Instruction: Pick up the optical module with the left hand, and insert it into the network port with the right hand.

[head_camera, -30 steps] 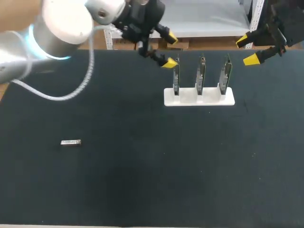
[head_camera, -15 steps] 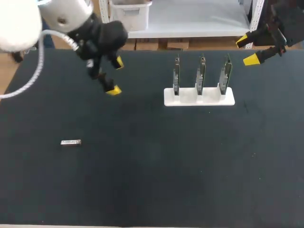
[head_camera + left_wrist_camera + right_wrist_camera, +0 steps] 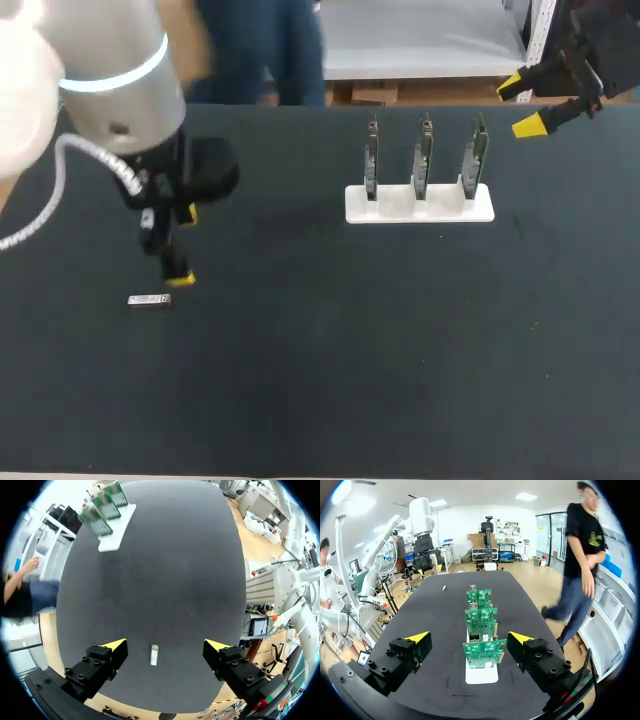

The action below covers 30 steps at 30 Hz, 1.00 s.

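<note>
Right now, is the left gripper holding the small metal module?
No, the optical module lies on the table below the left gripper's wide-open fingers, touching neither.

The left gripper (image 3: 183, 247) swings away from the circuit boards (image 3: 421, 160) at the back of the bench (image 3: 330, 360), crosses to the left and comes down toward the optical module (image 3: 149, 300).

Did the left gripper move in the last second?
Yes: the left gripper swung from the white board stand leftward and nearer, heading down toward the optical module.
</note>
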Each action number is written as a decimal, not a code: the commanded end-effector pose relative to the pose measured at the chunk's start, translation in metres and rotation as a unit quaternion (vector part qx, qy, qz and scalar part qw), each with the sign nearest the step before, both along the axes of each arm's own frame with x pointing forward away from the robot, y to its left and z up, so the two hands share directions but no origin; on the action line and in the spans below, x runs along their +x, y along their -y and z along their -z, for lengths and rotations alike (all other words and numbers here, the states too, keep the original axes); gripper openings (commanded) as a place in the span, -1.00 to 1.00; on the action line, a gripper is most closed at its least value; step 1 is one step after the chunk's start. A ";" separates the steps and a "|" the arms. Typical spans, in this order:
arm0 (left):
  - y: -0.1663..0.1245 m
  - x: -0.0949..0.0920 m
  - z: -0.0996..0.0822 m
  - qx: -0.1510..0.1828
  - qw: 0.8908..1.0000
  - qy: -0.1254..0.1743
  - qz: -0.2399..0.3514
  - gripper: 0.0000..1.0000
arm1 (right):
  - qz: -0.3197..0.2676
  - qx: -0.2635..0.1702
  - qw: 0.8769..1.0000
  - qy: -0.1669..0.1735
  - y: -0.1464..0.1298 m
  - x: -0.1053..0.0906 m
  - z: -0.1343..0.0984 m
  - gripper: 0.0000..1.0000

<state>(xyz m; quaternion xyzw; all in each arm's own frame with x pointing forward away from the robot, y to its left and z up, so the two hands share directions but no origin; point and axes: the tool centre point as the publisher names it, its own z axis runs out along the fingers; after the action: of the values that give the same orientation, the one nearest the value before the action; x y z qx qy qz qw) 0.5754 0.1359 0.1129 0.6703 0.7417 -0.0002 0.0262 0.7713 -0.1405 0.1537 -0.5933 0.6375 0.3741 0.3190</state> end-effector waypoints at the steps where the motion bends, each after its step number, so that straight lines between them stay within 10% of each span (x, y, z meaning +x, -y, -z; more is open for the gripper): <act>1: -0.025 -0.012 0.011 0.003 1.000 0.013 -0.003 1.00 | 0.002 0.000 1.000 0.002 0.000 -0.002 0.000 1.00; 30: -0.090 -0.010 0.084 0.038 0.998 -0.041 -0.039 1.00 | 0.002 0.000 1.000 0.002 0.000 -0.002 0.000 1.00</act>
<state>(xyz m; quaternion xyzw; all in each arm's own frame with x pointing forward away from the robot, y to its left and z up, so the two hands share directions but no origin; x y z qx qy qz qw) 0.5630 0.2316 0.0353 0.6426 0.7658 -0.0037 -0.0251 0.7712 -0.1404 0.1537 -0.5933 0.6375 0.3740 0.3190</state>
